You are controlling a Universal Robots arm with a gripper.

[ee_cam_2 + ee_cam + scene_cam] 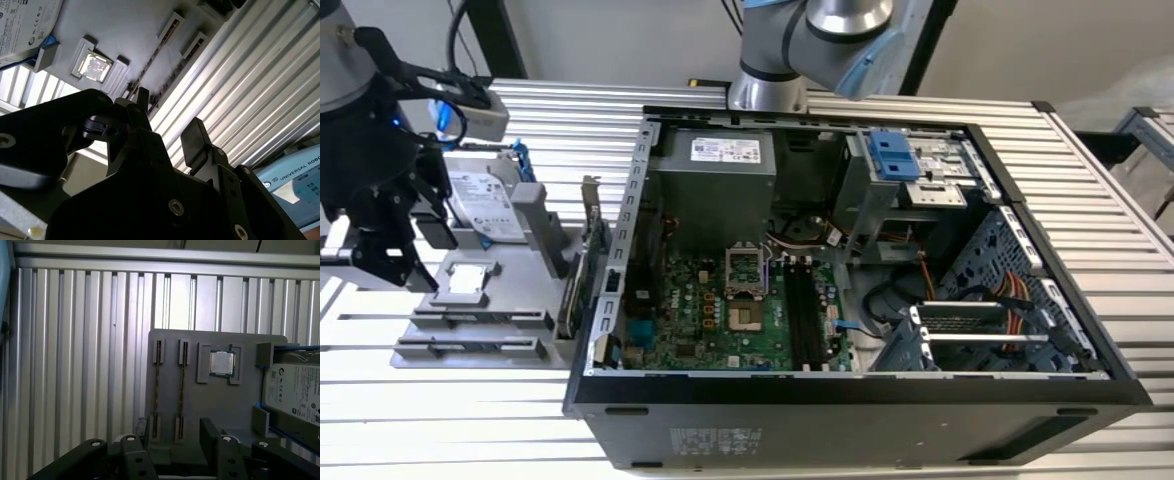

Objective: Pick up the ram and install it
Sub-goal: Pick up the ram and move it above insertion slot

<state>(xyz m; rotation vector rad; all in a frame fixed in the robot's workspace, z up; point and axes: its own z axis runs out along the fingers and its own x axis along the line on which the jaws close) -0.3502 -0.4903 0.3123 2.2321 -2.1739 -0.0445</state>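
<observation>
Two ram sticks [158, 390] [182, 390] stand on edge in the slots of a grey holder plate [220, 410]. In the second wrist view one ram stick [152, 57] runs as a thin dark line across the plate. In the exterior view the ram slots [470, 318] lie at the holder's front. My gripper [174, 437] hangs above the holder's end, open and holding nothing, its black fingers [194, 140] apart from the sticks. In the exterior view the gripper [394, 260] is at the far left, over the holder.
On the holder also sit a CPU [220, 363] and a silver hard drive [295, 392]. An open computer case [854, 385] fills the middle of the slatted metal table [454, 430], with its motherboard [720, 310] and black memory slots [803, 315]. A card [591, 260] stands upright between holder and case.
</observation>
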